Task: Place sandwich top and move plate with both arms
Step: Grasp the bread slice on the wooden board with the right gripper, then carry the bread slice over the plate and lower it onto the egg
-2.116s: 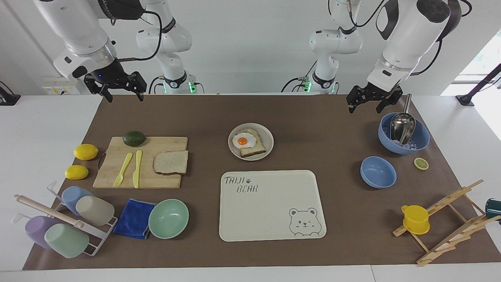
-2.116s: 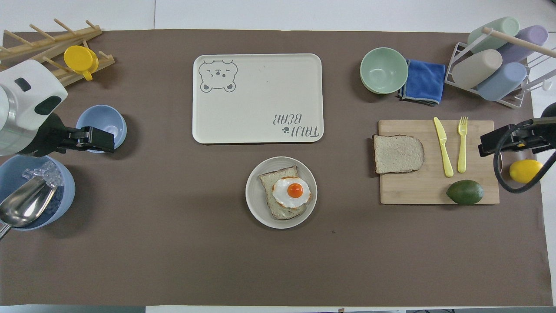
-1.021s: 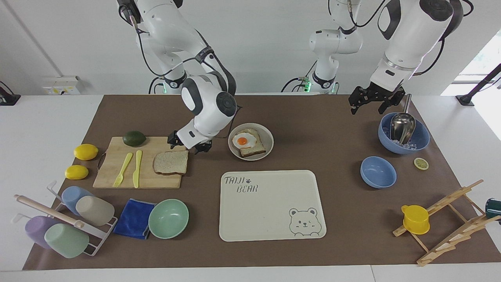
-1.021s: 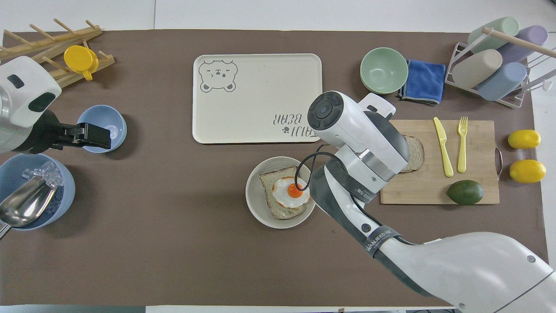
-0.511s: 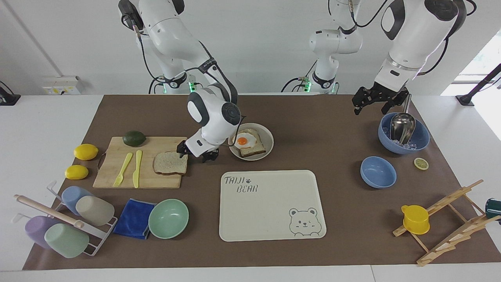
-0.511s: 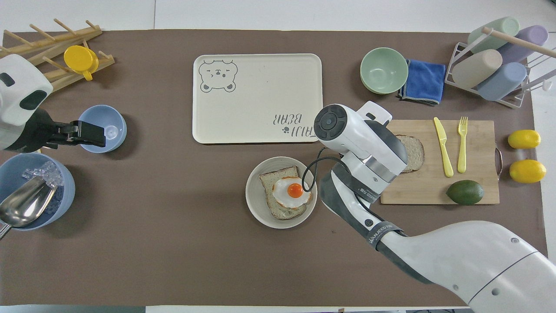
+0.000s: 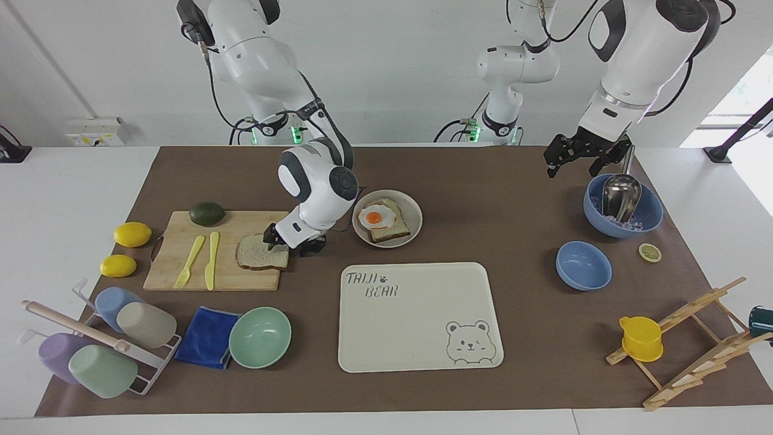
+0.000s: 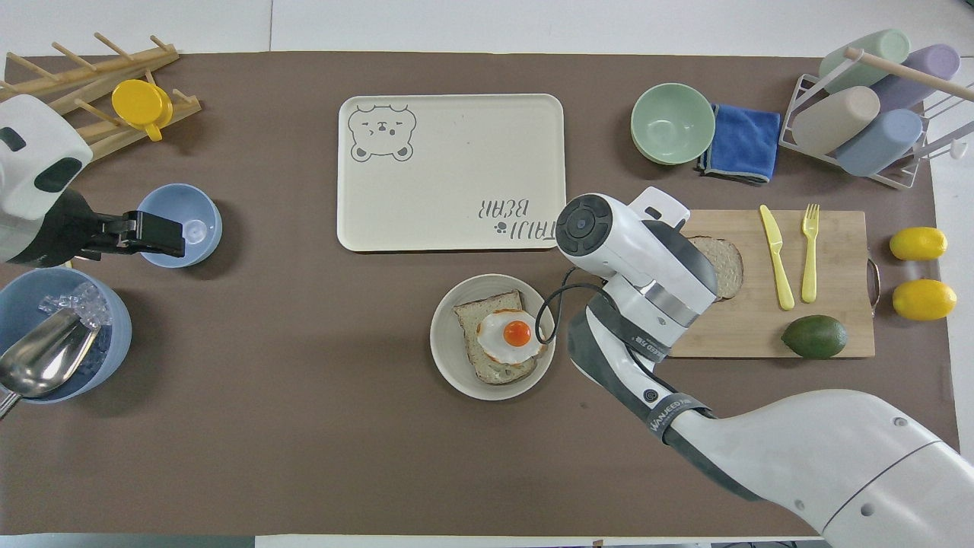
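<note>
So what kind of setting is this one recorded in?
Most likely a robotics lab staged as a breakfast table: two Franka arms at a brown mat against bare white walls, with an egg-topped slice on a plate, a cutting board and a cup rack.

Right gripper (image 7: 288,243) hangs low on a bent arm, jaws apart; left gripper (image 7: 581,158) waits raised, jaws apart.

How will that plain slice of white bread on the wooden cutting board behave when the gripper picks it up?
The plain white bread slice looks thin and soft, so it will probably sag if pinched at one edge, where the right gripper sits. Likely light. It may tear or dent under firm squeezing.
</note>
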